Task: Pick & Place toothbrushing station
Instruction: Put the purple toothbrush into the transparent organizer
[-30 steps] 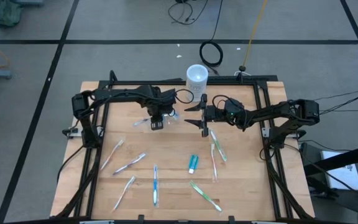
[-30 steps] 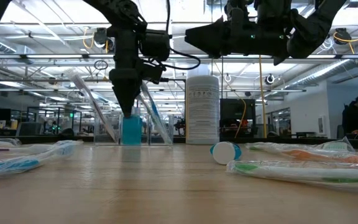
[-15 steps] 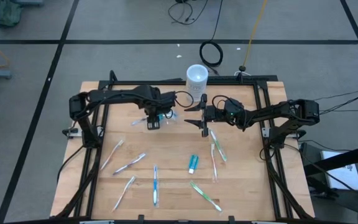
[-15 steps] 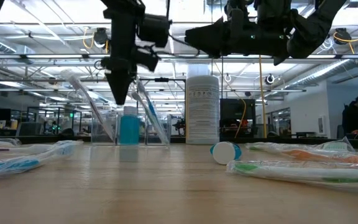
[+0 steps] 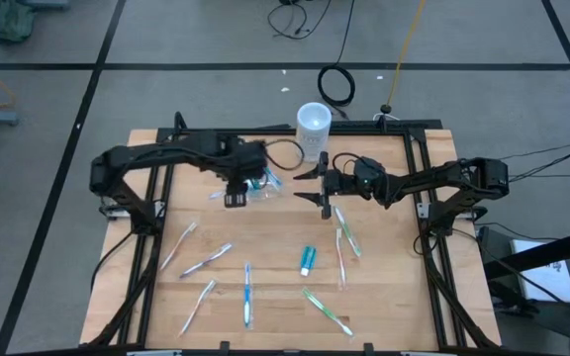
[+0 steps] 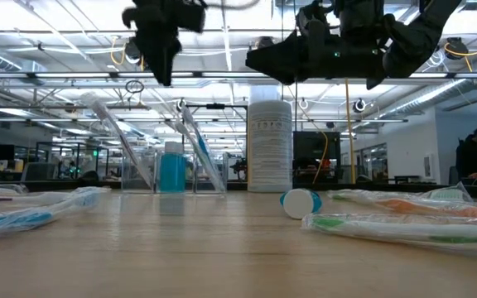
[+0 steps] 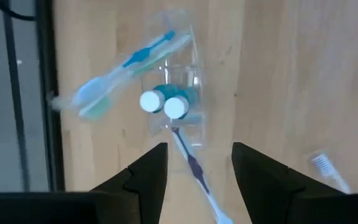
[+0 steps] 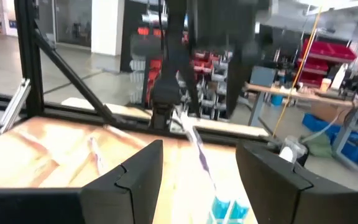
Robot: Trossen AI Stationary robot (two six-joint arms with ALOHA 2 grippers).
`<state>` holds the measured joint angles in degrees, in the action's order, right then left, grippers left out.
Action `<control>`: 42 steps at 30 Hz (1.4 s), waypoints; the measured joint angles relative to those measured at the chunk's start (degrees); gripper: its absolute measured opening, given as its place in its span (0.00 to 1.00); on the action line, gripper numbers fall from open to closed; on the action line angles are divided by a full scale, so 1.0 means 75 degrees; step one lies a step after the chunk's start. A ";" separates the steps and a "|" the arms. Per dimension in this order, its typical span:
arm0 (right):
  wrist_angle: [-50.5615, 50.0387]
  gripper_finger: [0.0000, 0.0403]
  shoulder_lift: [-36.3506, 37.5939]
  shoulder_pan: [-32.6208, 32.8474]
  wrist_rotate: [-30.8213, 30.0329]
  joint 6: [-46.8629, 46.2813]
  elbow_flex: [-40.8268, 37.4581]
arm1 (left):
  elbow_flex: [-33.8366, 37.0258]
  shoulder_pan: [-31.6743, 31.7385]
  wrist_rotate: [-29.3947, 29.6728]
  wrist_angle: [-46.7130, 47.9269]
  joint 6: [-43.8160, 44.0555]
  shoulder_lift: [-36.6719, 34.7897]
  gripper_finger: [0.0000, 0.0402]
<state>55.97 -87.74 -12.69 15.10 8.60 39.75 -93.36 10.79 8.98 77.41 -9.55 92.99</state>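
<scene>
The toothbrushing station [image 5: 262,184] is a small clear plastic holder standing on the table left of centre. Two upright blue tubes with white caps [image 7: 164,104] stand in it, and toothbrushes [image 7: 129,71] lean out of it. It also shows in the low view [image 6: 172,170]. My left gripper [image 5: 234,196] hangs open and empty well above the station and slightly toward the table's left edge; it also shows in the low view [image 6: 162,74] and the left wrist view [image 7: 197,168]. My right gripper [image 5: 307,185] hovers open and empty to the right of the station, pointing at it [image 8: 197,180].
A white cylindrical cup [image 5: 314,123] stands at the far edge behind the station. Several toothbrushes [image 5: 245,294] lie across the near half of the table, and a small blue-and-white tube [image 5: 307,259] lies near the middle. A black frame [image 5: 146,218] borders the table.
My left gripper has risen from the blue tube in the station and gone a little toward the table's left edge. The station, its tubes and its toothbrushes have stayed in place. My right arm has kept still.
</scene>
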 joint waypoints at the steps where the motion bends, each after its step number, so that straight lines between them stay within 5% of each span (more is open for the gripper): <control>1: -0.0072 0.49 0.0000 0.0000 0.0000 -0.0022 0.0000 | 0.0000 0.0002 -0.0017 0.0006 0.0213 -0.0175 0.46; 13: -0.0332 0.49 0.0000 0.0058 0.0009 -0.0199 0.0000 | 0.0128 -0.0843 -0.0246 0.1610 0.2928 -0.1849 0.46; 20: -0.0368 0.49 0.0000 0.0058 0.0004 -0.0286 0.0000 | 0.1554 -0.2355 -0.0236 0.1320 0.4820 -0.2902 0.46; 32: -0.0365 0.49 0.0000 0.0058 0.0006 -0.0251 0.0000 | 0.5432 -0.5465 0.0210 -0.3395 0.7389 -0.3339 0.46; 36: -0.0362 0.49 0.0000 0.0058 0.0004 -0.0245 0.0000 | 0.6239 -0.5716 0.0691 -0.4671 0.7827 -0.2755 0.46; 42: -0.0337 0.49 0.0000 0.0058 0.0004 -0.0245 0.0000 | 0.6612 -0.5562 0.1390 -0.4952 0.9021 -0.1780 0.46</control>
<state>53.44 -87.74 -12.25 15.14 6.76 39.75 -43.77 -30.93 19.40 40.27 58.11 79.64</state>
